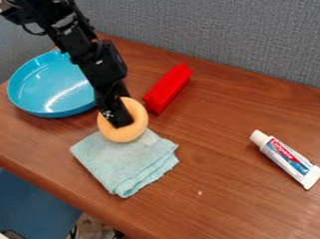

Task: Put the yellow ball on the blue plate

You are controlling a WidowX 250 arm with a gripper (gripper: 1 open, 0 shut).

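Black is the one claw [119,119], which comes down from the upper left of the frame on one arm [68,31]. Its fingers are together, and whether they grip anything cannot be told. One yellow ball [128,131] is at the lower end of the claw, left of the picture's centre; the fingertips cover its upper left part. The ball is at the top edge of one light teal cloth [126,165], folded, in the lower left. One blue plate [48,85] lies in the upper left, apart from the ball. One red block [167,88] is at upper centre, and one white tube [287,159] at the right. One wooden table [213,194] carries all these things.
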